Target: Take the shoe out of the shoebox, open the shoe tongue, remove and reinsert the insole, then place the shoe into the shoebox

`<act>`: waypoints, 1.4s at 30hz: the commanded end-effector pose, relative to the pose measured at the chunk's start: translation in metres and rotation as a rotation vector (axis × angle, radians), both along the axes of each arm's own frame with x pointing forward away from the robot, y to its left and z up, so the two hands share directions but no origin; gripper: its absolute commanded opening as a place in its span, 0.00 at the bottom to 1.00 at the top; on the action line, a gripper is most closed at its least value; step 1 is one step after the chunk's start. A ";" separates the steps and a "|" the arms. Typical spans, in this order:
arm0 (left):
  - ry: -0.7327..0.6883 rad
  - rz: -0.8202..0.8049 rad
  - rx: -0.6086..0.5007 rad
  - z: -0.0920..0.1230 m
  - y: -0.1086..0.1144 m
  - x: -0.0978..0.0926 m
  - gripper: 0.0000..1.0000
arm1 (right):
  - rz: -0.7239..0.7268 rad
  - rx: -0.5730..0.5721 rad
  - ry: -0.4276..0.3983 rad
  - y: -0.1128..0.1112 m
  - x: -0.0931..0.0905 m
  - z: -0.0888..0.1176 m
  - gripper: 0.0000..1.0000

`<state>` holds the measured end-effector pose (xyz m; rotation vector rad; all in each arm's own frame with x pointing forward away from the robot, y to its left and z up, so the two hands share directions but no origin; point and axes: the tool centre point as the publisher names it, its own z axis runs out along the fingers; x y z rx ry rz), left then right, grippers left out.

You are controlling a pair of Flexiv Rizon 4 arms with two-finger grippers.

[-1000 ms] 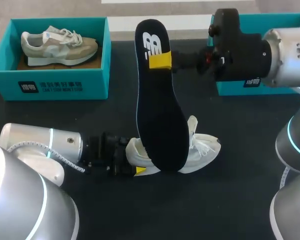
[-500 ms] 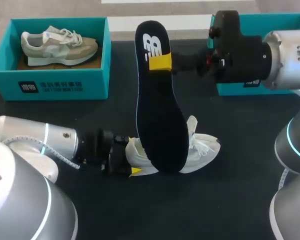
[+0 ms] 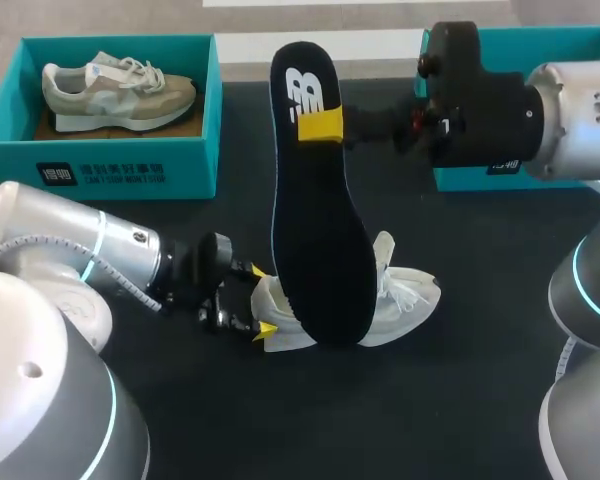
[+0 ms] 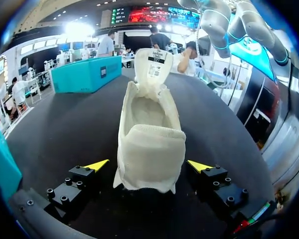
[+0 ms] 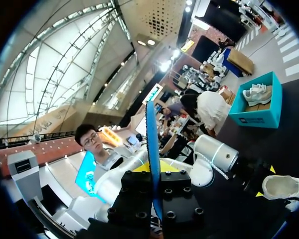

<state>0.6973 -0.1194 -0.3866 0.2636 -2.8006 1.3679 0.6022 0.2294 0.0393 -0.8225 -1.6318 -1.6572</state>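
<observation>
Two shoeboxes at the desk's (image 3: 380, 420) far corners: left shoebox (image 3: 100, 170) with a beige sneaker (image 3: 118, 92) inside, right shoebox (image 3: 460, 178) half hidden, contents out of sight. Mid-desk, outside both, white shoe (image 3: 400, 295), heel between the spread left fingers (image 4: 97, 165), gaps on both sides plain only in the left wrist view. Black insole (image 3: 320, 250) clamped in the right fingers (image 3: 320, 125): broad face in the head view, thin edge in the right wrist view.
</observation>
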 end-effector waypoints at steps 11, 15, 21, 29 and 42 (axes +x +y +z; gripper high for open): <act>0.080 0.014 0.373 0.039 0.000 -0.001 1.00 | -0.002 -0.002 0.002 0.003 0.000 0.000 0.00; 0.091 0.008 0.477 0.050 0.000 -0.001 1.00 | -0.002 -0.002 0.002 0.003 0.000 0.000 0.00; 0.066 0.020 0.622 0.064 -0.004 0.001 1.00 | -0.002 -0.002 0.002 0.003 0.000 0.000 0.00; 0.044 0.061 0.727 0.067 -0.009 0.005 1.00 | -0.002 -0.002 0.002 0.003 0.000 0.000 0.00; 0.044 0.061 0.727 0.067 -0.009 0.005 1.00 | -0.002 -0.002 0.002 0.003 0.000 0.000 0.00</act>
